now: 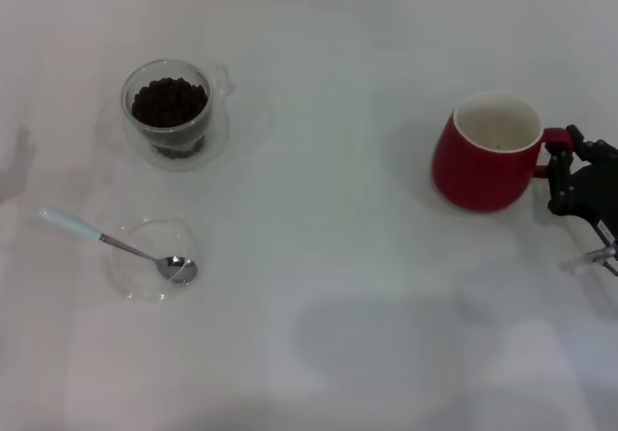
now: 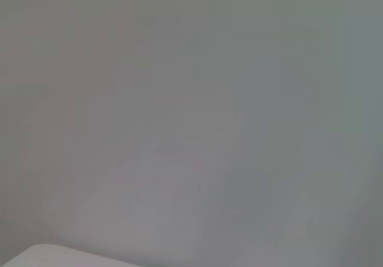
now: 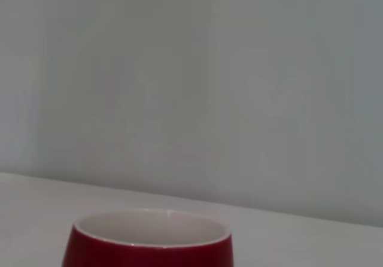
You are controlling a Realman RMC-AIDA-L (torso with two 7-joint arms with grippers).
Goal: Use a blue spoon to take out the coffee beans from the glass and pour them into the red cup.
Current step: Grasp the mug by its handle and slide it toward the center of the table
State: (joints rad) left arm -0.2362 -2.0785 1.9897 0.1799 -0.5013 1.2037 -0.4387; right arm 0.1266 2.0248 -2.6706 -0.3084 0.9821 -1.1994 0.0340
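Head view: spoon was laid near-left, bowl in a clear dish; light, slippery, best taken by the handle. Right gripper was closed on the cup handle; left gripper unseen.

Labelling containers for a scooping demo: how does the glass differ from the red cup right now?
The glass is clear and holds coffee beans; the red cup is opaque red with a whitish inside that looks empty. The glass is smaller than the red cup. The right gripper sits at the red cup's handle; nothing is near the glass. Both stand upright on the white table.
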